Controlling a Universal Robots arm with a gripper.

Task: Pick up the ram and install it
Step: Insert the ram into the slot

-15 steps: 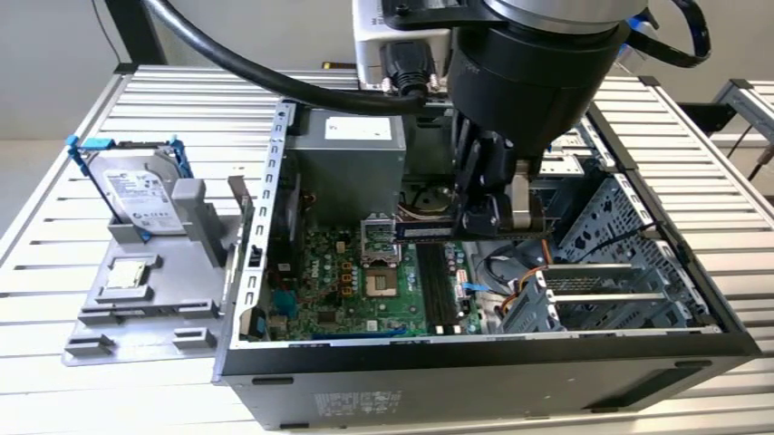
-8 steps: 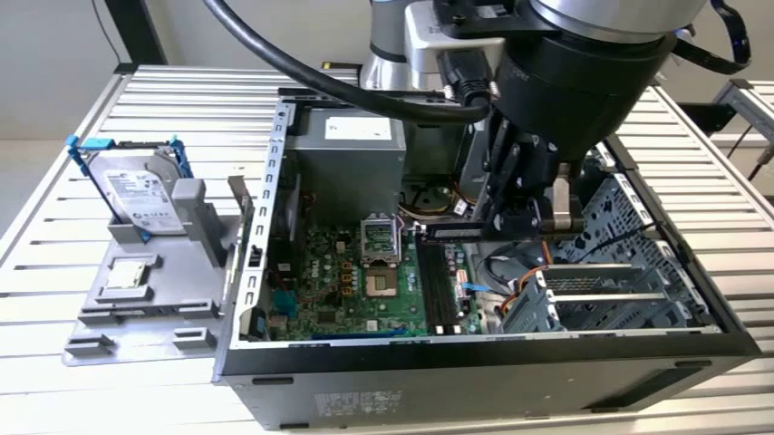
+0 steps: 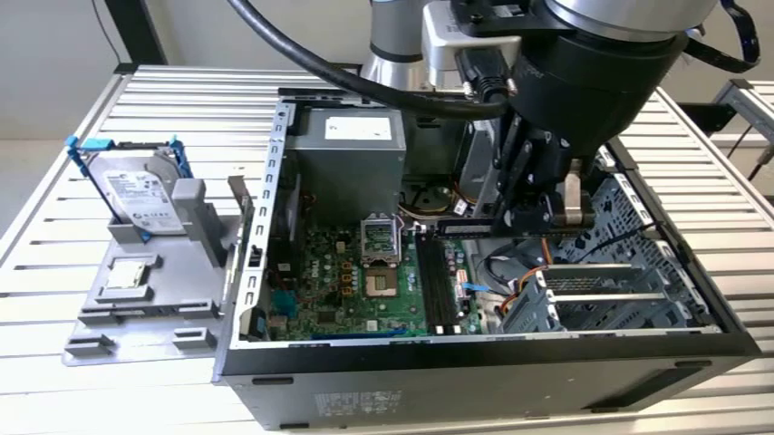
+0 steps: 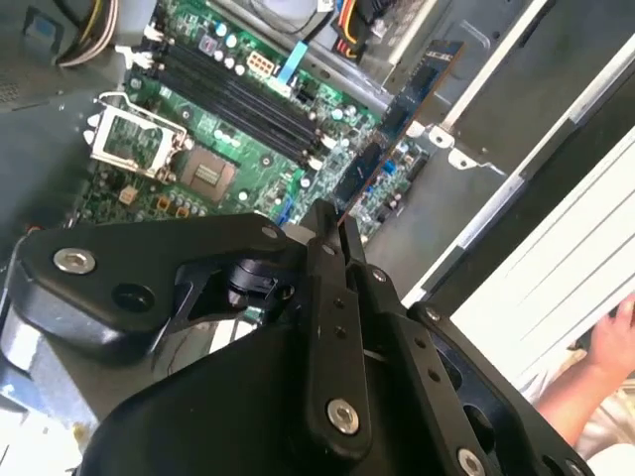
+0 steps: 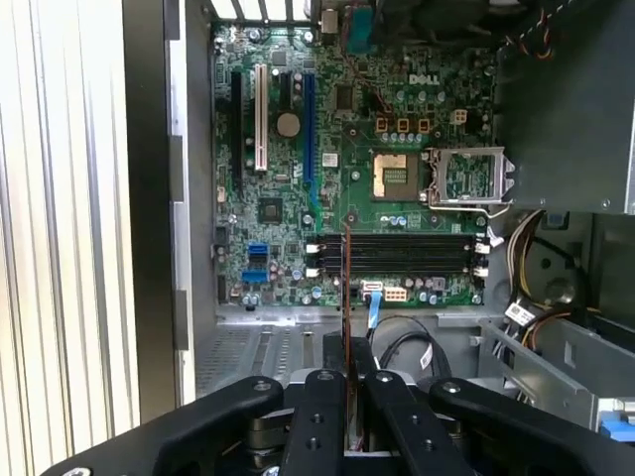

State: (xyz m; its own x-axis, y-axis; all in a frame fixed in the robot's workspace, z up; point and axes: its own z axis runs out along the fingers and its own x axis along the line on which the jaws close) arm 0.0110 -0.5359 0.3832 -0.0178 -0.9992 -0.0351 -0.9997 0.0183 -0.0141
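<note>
Ram (image 4: 397, 119) clamped in the pincer (image 5: 346, 349), over the open case (image 3: 484, 362).
We see the pincer narrow, pinching the middle of the stick. The ram hangs above the motherboard (image 5: 288, 198), near the black memory slots (image 5: 407, 254), not seated. A hard drive (image 3: 140, 195) stands on the surface (image 3: 36, 272), exterior view's left, well apart.

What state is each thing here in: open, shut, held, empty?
ram: held above the motherboard, not seated.
gripper: fingers shut on the ram.
memory sockets: empty.
processor socket cover: flipped open.
computer case: side panel off.
hard drive: upright in grey holder outside case.
</note>
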